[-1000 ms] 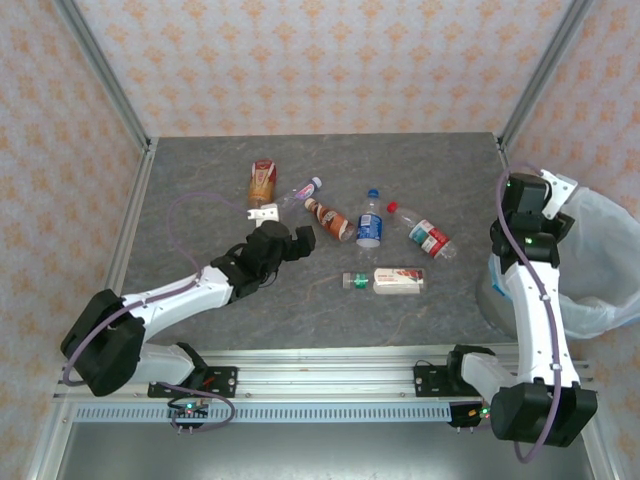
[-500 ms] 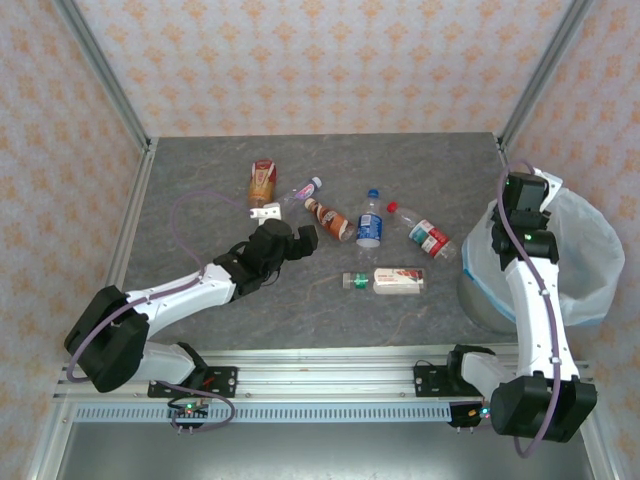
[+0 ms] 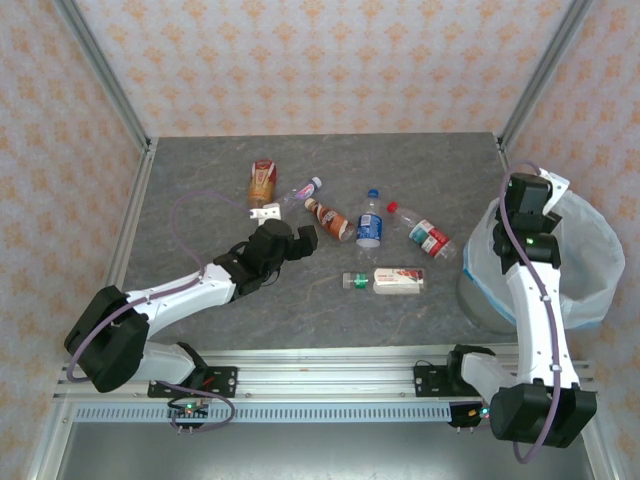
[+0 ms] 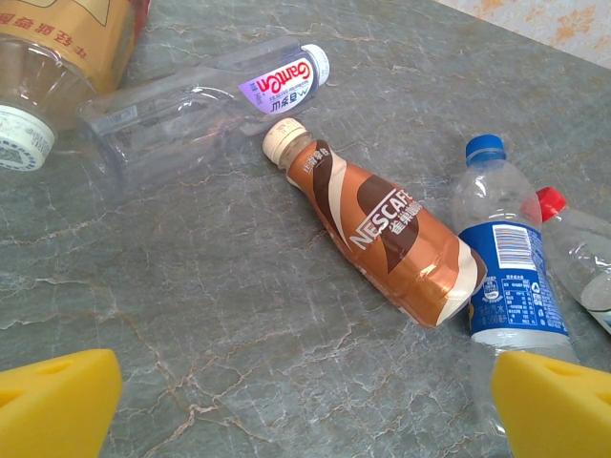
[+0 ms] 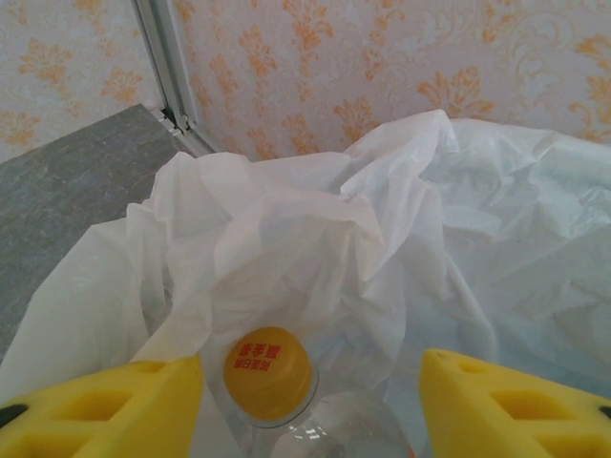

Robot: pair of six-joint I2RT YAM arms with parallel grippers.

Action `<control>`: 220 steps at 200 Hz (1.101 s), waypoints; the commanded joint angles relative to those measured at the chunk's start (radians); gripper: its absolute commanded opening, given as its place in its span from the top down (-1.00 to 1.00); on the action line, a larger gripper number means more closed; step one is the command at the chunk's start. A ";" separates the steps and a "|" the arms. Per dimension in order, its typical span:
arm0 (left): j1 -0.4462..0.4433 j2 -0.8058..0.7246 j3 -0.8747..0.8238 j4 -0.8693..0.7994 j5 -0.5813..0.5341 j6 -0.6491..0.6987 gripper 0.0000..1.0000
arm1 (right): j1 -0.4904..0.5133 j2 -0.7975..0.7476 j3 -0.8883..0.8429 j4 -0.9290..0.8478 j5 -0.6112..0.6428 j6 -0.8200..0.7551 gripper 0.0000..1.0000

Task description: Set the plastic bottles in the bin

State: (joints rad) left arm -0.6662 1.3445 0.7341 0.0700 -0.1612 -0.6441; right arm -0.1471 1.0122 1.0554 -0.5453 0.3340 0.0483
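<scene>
Orange-capped bottle, clear plastic, between the yellow fingers of the right tool, cap up toward the wrist camera. Fingers about half parted and clear of the bottle on both sides wherever it shows, so open rather than clamped. Right under bottle and tool, the crumpled white bag lining the bin. Bin round and grey, at the right edge of the tabletop toward the near right corner, with the bag spilling wide over its rim.

Out on the tabletop, six more plastic bottles, all on their sides around the middle:
- orange-labelled bottle, farthest left and toward the far edge
- clear bottle with a purple label, just right of it
- brown Nescafé bottle, cream cap pointing at the purple-labelled one, close but apart
- blue-capped water bottle, just beside the Nescafé bottle's base
- red-capped bottle, next toward the right edge, lying at a slant
- green-capped bottle with a white and red label, nearest the near edge, apart from the others

Left tool low over the tabletop on the near left side of the Nescafé bottle. Fingers spread wide, only bare stone-grey surface between them, hold on nothing.
</scene>
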 commanded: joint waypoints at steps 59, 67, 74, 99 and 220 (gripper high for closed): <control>0.008 -0.017 -0.002 -0.026 -0.013 -0.025 -1.00 | 0.003 -0.084 0.033 0.000 -0.058 -0.010 -0.50; 0.008 -0.017 -0.006 -0.026 -0.016 -0.028 -1.00 | 0.004 -0.094 0.042 -0.008 -0.075 -0.010 -0.51; 0.008 -0.017 -0.006 -0.026 -0.021 -0.029 -1.00 | 0.003 -0.102 0.052 -0.019 -0.088 -0.011 -0.51; 0.008 -0.018 -0.007 -0.026 -0.029 -0.032 -1.00 | 0.013 -0.124 0.100 -0.054 -0.151 -0.012 -0.56; 0.008 -0.059 -0.016 -0.022 -0.030 -0.022 -1.00 | 0.212 -0.081 0.197 -0.084 -0.471 -0.111 -0.62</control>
State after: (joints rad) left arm -0.6662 1.3338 0.7273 0.0589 -0.1646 -0.6582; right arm 0.0196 0.8974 1.2289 -0.5995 -0.0219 -0.0029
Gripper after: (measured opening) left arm 0.999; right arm 0.809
